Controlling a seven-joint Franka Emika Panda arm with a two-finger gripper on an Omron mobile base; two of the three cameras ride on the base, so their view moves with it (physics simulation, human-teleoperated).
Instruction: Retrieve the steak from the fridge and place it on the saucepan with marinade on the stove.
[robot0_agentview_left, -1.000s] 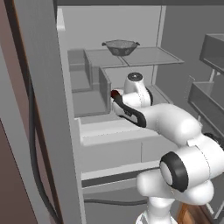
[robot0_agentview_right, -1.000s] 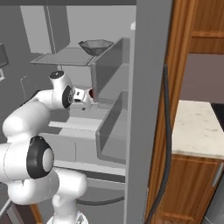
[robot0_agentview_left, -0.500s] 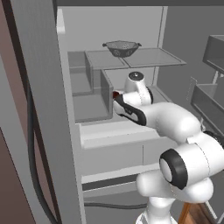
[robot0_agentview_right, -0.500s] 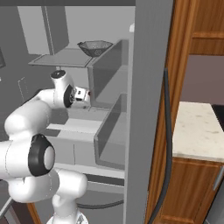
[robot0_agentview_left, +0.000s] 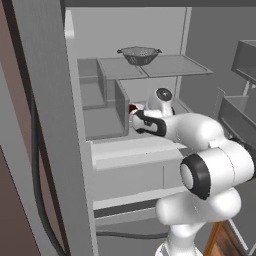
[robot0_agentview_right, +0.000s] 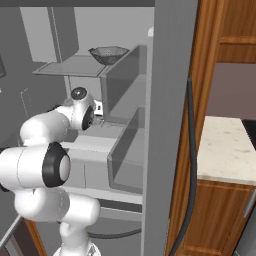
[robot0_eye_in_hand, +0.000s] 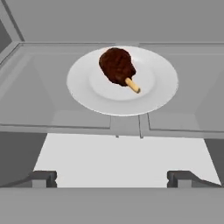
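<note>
The fridge (robot0_agentview_left: 45, 125) stands open with my arm reaching into it. On a middle shelf lies the steak (robot0_eye_in_hand: 117, 65), a dark red-brown lump with a short pale bone, resting on a white plate (robot0_eye_in_hand: 162, 94). My gripper (robot0_eye_in_hand: 111, 178) is open and faces the plate from a short distance, nothing between its fingertips (robot0_eye_in_hand: 43, 177). From the left base view the gripper (robot0_agentview_left: 134, 112) is beside a red speck of the steak (robot0_agentview_left: 132, 106). In the right base view the gripper (robot0_agentview_right: 98, 110) sits inside the fridge (robot0_agentview_right: 170, 100). The saucepan is out of view.
A grey mesh colander (robot0_agentview_left: 139, 54) sits on the glass shelf above the hand, also seen as the colander (robot0_agentview_right: 108, 54). Drawer walls (robot0_agentview_left: 120, 102) flank the shelf. Right of the fridge is a pale counter (robot0_agentview_right: 225, 145) with wood cabinets and a dark strip at its far edge.
The wrist has shifted slightly to the right and a little lower inside the fridge. The jaws stay open and the steak has not moved.
</note>
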